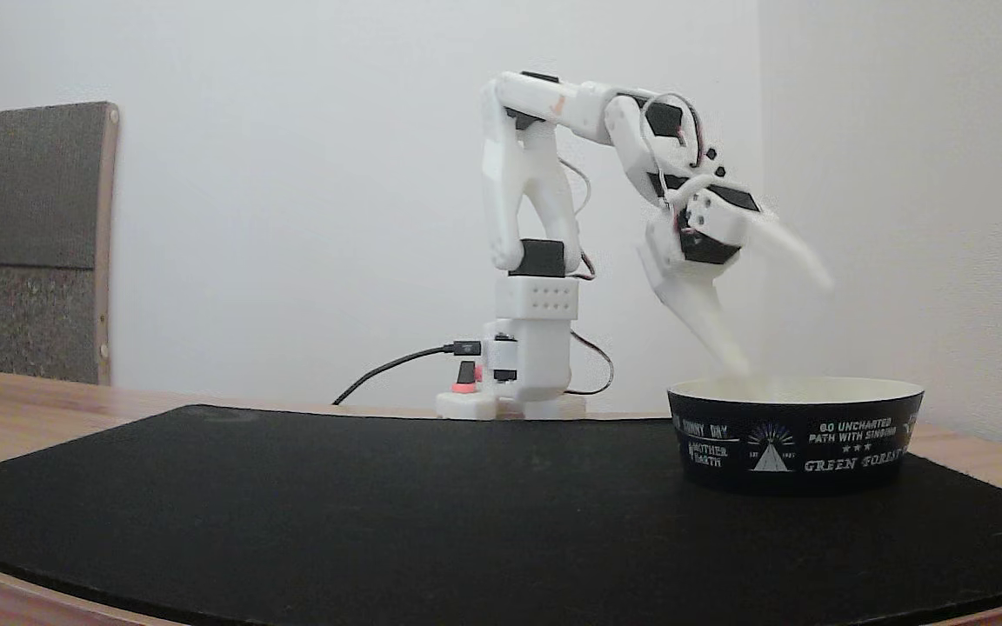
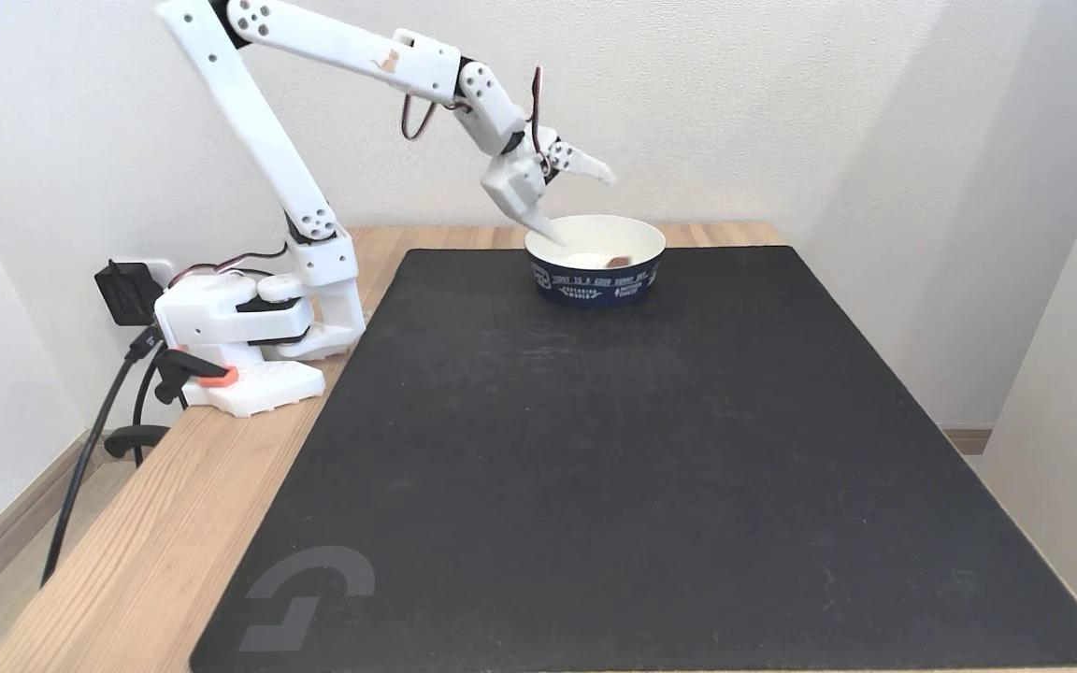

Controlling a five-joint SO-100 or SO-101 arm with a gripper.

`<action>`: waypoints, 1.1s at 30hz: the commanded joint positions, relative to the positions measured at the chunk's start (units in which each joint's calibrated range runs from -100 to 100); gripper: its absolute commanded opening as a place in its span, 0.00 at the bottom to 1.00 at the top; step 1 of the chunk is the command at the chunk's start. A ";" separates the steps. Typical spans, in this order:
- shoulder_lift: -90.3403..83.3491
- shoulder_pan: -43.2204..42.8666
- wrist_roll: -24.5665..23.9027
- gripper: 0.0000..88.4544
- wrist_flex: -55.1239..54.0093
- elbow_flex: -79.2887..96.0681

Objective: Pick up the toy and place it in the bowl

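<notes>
The bowl [image 1: 797, 430] [image 2: 595, 278] stands on the black mat, black outside with white print, cream inside. In a fixed view the small dull-red toy [image 2: 619, 260] lies inside the bowl, near its right side; the bowl's wall hides it in the low side view. My white gripper [image 1: 786, 326] [image 2: 582, 204] hangs over the bowl's left rim, open, with nothing between its fingers. One finger [image 2: 538, 224] points down at the rim, the other finger [image 2: 585, 164] is raised and spread away.
The black mat [image 2: 651, 449] covers most of the wooden table [image 2: 165, 523]. The arm's base [image 2: 249, 327] with cables sits at the table's left edge. A white wall stands close behind the bowl. A grey padded board [image 1: 31, 243] leans at far left.
</notes>
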 commanded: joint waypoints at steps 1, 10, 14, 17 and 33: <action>-3.98 5.46 -0.26 0.41 -1.20 -0.64; -31.58 31.06 -0.68 0.25 5.99 12.61; -46.83 29.72 -0.73 0.02 5.91 29.64; -59.84 28.04 -0.73 0.03 6.76 41.81; -83.10 23.53 -4.49 0.04 17.59 57.49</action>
